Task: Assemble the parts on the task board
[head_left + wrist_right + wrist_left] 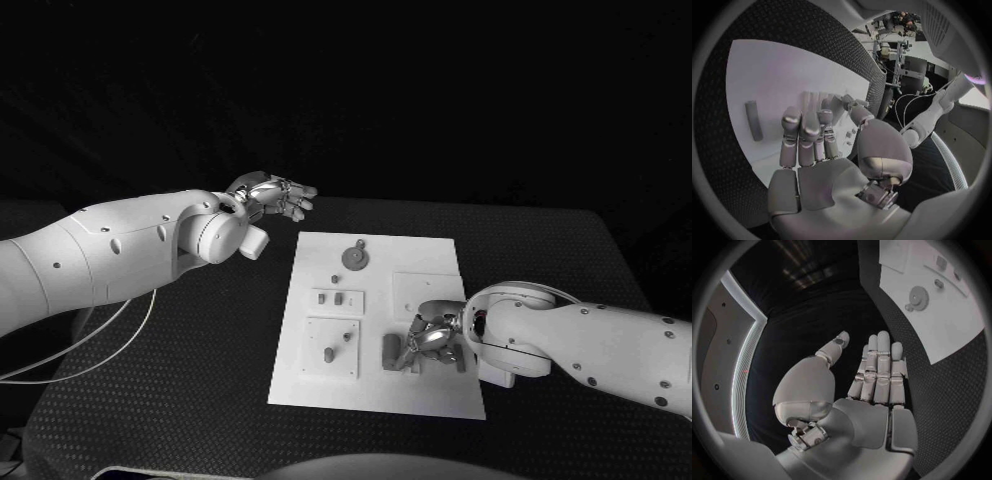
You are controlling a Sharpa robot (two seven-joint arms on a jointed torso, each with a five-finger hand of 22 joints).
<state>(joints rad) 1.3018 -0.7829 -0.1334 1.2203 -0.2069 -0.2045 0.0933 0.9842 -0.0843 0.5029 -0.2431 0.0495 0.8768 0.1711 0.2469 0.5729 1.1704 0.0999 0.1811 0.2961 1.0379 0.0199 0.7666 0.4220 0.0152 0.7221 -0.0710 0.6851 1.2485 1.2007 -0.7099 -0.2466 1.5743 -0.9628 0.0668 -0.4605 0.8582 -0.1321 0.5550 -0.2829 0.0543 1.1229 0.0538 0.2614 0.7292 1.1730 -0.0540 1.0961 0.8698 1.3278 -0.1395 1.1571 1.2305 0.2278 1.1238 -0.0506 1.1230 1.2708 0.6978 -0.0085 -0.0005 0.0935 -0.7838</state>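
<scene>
The white task board [433,255] lies in the middle of the black table. A grey gear [355,259] sits near its far edge, small pieces [330,296] at mid-left, another piece [330,352] on a near-left plate. An upright grey bar [391,348] lies beside my right hand [434,338], which hovers low over the board's near right part, fingers curled and nothing seen in them. In the right wrist view the bar [752,120] lies apart from the fingers [804,130]. My left hand [273,197] is raised off the board's far left corner, flat and empty [876,375].
The left wrist view shows the board [954,335] with the gear [917,296] beyond the fingertips. Black table [188,380] surrounds the board on all sides. A white cable [101,345] hangs under my left arm.
</scene>
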